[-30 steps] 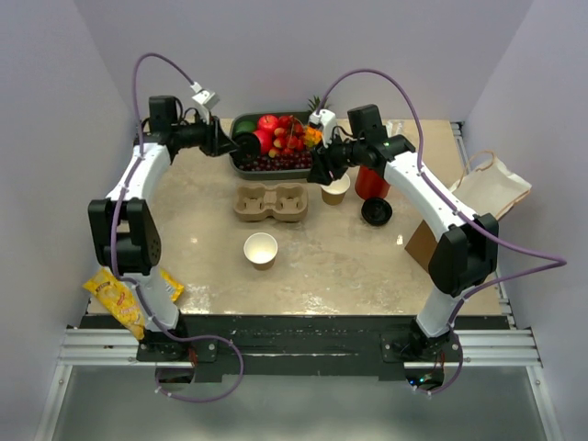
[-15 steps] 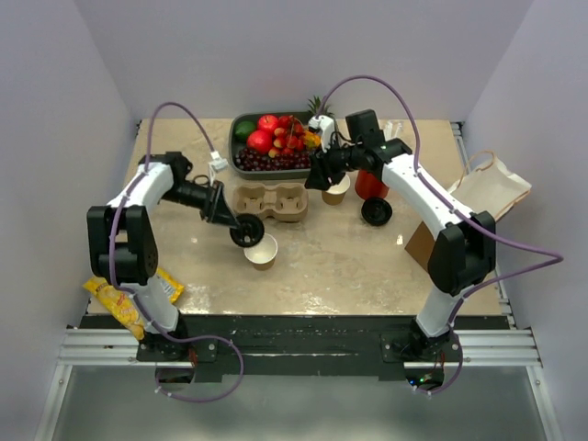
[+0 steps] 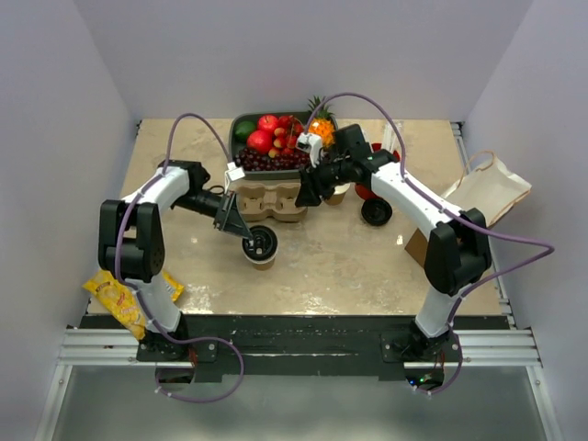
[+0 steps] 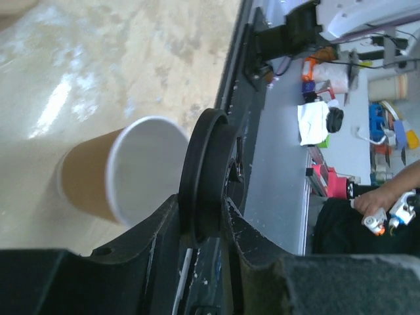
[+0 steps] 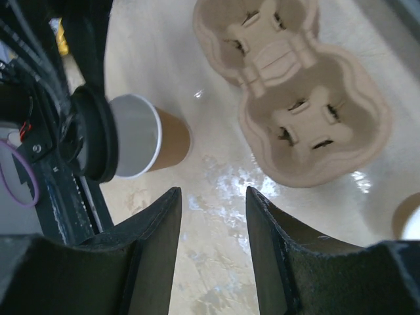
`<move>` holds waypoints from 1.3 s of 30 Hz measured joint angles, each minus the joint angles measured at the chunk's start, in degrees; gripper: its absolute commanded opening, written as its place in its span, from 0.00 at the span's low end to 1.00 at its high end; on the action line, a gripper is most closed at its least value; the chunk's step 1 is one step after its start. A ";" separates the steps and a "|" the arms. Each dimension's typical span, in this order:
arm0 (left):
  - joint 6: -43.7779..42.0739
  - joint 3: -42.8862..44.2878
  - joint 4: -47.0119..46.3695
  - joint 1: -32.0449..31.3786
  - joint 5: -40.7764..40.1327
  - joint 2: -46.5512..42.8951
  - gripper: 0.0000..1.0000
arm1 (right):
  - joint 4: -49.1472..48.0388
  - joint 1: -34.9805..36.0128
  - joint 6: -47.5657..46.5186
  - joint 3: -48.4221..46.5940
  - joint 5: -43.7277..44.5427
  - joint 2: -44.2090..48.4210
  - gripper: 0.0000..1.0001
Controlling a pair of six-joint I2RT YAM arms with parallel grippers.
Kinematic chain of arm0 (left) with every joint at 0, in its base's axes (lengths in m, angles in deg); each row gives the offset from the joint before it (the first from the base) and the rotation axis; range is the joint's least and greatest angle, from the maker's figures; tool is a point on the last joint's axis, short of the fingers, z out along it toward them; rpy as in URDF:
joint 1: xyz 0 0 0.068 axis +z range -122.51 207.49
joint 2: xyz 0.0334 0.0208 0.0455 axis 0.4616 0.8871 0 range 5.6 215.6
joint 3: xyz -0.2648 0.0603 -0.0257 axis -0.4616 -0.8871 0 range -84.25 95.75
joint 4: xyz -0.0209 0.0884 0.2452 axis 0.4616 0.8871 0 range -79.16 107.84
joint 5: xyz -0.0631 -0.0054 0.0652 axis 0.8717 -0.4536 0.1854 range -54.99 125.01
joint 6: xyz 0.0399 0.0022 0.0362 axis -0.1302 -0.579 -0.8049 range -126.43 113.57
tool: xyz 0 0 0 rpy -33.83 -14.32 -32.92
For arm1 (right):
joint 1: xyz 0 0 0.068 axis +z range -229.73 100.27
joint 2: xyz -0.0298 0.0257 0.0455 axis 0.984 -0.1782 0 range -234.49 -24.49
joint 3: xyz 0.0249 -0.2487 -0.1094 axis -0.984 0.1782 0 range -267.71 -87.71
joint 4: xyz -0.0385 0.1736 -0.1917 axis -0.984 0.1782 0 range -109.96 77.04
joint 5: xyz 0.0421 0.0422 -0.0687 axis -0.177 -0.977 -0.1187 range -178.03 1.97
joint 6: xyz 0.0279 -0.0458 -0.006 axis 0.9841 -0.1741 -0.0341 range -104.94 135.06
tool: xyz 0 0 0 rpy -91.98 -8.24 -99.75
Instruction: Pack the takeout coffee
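While just above the cup (image 4: pixel 125 170), lid (image 4: pixel 203 177) between left fingers (image 4: pixel 156 239).

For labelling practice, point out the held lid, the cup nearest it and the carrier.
held lid (image 4: pixel 201 164), left wrist view, rim
paper cup (image 4: pixel 85 187), left wrist view, brown wall
carrier (image 5: pixel 282 65), right wrist view, middle ridge

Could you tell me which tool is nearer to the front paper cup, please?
Left. The left tool holds the black lid at the rim of the cup; the right tool hovers by the cardboard carrier.
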 measured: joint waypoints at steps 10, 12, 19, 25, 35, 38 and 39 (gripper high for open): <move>18.60 -0.66 -14.82 1.38 -9.09 -4.37 0.32 | -0.35 5.62 -0.15 4.81 -2.84 0.09 0.50; 20.00 -1.62 -15.89 1.38 -9.77 -4.70 0.32 | -0.76 5.38 0.04 4.79 -3.41 0.09 0.50; 22.95 -3.69 -16.35 1.36 -10.38 -4.72 0.36 | -2.25 5.09 2.01 4.72 -4.22 0.07 0.51; 25.18 -5.84 -17.40 1.01 -11.26 -4.79 0.45 | -4.26 6.64 4.35 4.74 -3.98 0.04 0.52; 26.86 -6.27 -19.28 0.66 -13.38 -5.03 0.50 | -6.14 11.76 8.44 4.76 0.26 -2.60 0.52; 27.21 -6.32 -19.93 0.66 -14.14 -5.03 0.51 | -6.40 12.39 9.46 4.76 1.01 -4.63 0.52; 27.21 -6.32 -20.11 0.66 -14.40 -5.03 0.51 | -6.38 12.52 9.73 4.76 1.14 -5.38 0.52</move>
